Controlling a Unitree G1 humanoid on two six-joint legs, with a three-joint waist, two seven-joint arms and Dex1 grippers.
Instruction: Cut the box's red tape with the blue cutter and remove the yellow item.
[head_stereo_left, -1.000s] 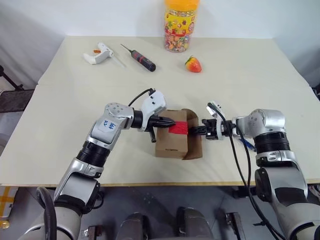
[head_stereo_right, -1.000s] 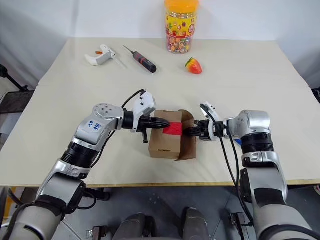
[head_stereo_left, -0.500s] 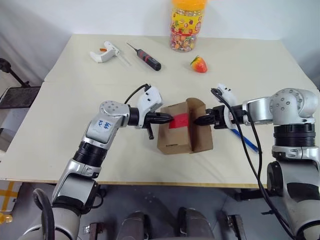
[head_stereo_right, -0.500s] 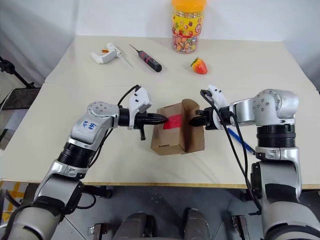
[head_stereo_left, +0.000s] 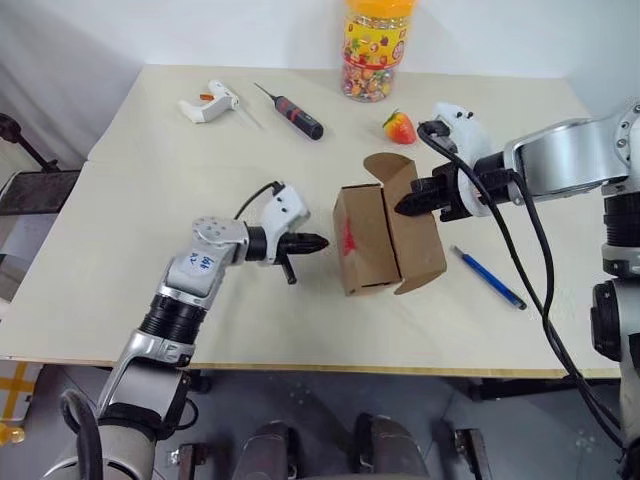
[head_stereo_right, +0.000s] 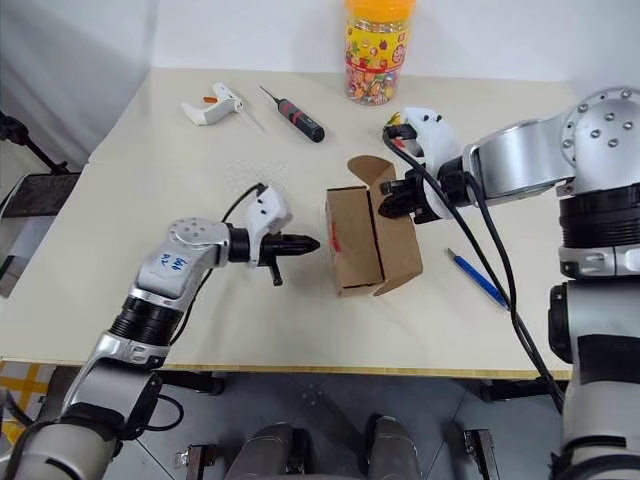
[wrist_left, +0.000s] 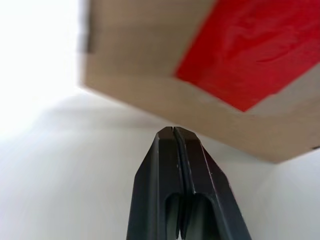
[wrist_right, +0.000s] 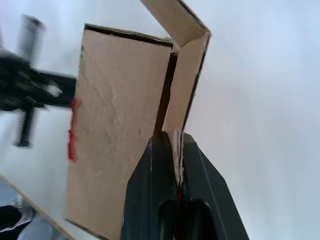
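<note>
the right gripper (head_stereo_left: 405, 206) pinches the opened flap of the box (head_stereo_left: 372, 238), tipping it so the red tape (head_stereo_left: 347, 236) faces the left gripper (head_stereo_left: 318, 242), whose fingers are pressed together just short of it; the blue cutter (head_stereo_left: 487, 276) lies on the table (head_stereo_left: 150, 180) beside the carton.
</note>
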